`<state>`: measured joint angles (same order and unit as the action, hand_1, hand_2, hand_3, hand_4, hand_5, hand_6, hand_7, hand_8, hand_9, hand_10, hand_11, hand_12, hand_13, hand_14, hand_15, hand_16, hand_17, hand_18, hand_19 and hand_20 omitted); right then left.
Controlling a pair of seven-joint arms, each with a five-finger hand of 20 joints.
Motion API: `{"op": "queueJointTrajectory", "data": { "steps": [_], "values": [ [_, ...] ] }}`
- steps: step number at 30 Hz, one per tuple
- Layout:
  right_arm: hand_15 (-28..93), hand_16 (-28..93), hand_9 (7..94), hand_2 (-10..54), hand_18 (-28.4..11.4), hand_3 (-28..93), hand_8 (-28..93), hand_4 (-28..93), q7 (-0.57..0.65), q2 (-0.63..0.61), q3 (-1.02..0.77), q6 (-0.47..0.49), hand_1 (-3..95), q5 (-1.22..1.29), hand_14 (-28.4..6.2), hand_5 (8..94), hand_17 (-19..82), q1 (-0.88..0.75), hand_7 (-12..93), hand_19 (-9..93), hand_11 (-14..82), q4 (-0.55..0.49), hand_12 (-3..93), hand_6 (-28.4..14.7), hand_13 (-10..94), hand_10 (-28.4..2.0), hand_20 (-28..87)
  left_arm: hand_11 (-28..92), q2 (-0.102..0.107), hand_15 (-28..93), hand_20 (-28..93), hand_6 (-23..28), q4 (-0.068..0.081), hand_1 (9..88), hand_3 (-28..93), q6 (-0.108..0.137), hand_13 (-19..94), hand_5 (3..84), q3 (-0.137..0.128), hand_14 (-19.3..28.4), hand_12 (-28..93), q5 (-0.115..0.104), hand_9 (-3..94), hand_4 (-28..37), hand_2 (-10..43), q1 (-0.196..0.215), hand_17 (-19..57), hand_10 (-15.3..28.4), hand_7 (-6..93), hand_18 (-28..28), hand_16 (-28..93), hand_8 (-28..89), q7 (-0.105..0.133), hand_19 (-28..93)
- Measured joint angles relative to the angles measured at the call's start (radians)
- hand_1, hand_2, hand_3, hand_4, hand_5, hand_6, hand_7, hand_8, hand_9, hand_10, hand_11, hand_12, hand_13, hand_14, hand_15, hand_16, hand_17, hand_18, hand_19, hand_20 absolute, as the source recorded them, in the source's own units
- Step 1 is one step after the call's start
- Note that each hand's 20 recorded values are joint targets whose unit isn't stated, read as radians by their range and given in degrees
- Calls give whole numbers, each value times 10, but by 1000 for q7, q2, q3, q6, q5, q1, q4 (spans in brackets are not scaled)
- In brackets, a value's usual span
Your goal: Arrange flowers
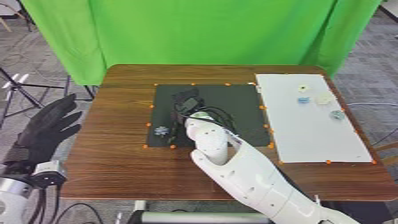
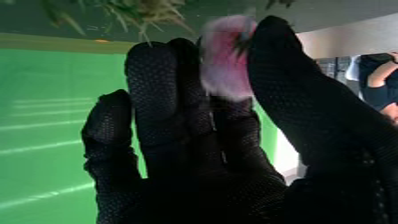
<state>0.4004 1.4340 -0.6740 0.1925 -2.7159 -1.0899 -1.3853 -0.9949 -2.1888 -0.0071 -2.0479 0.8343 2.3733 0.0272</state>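
Bright green cloth [image 1: 213, 40] hangs behind the brown table [image 1: 107, 170], grey floor [image 1: 371, 75] on either side, and out on the tabletop we have a black mat [image 1: 240, 92] lying next to a white sheet [image 1: 311, 140], small orange markers [image 1: 264, 107] dotted along the edges of both. Over the mat goes the right arm [image 1: 244, 175], stretched up from the near side, with the right hand [image 1: 188, 104] above the mat's left half, and look what it has: the wrist view shows a pink flower [image 2: 226, 60], blurred, pinched between the thumb and the long, nearly straight fingers! Beyond the fingertips, spiky green and straw-coloured sprigs [image 2: 133, 12] poke out against a dark surface. Down on the mat, near its left edge, sits a small pale blue flower [image 1: 162, 130]. Across on the white sheet, four more little blooms: a cream one [image 1: 303, 88] farthest back, a light blue one [image 1: 303, 100] nearer, a pale one [image 1: 322, 100] just beside that, and a grey-green one [image 1: 337, 115] by the right edge. And the left hand [image 1: 46, 127]? Open, fingers extended, off the table's left side.
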Motion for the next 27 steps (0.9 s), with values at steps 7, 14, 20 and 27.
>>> {"op": "queueJointTrajectory", "data": {
  "steps": [7,14,20,27],
  "values": [
    [708,240,467,-95,-194,871,-199,-283,7,1,-3,4,350,-2,-82,451,193,0,477,798,445,0,285,-19,519,-127,559,104,1,191,96,5,0,248,692,0,123,193,0,118,220,0,174,-271,-49,0,-110,85,239,182,64,-121,0,351],
    [708,237,455,-95,-196,875,-199,-283,10,2,-6,7,348,-14,-86,442,183,0,466,792,433,1,281,-24,504,-134,558,105,1,190,96,5,0,248,692,0,123,193,-1,118,220,0,175,-272,-48,4,-110,86,240,182,63,-122,2,351],
    [702,231,425,-95,-198,881,-187,-283,13,-3,-25,42,340,-6,-95,416,168,-6,437,786,414,-37,281,-38,479,-148,559,104,-3,190,96,5,-3,247,692,0,123,193,-8,118,219,0,174,-272,-49,17,-110,85,240,182,63,-122,4,351],
    [684,210,395,-95,-199,878,-171,-283,14,-38,-100,157,328,171,-110,381,153,-22,408,773,380,-211,275,-51,445,-160,552,104,-21,190,96,5,-7,247,692,0,123,192,-21,118,220,0,174,-273,-49,36,-110,85,241,182,64,-122,12,351]
  ]
}}
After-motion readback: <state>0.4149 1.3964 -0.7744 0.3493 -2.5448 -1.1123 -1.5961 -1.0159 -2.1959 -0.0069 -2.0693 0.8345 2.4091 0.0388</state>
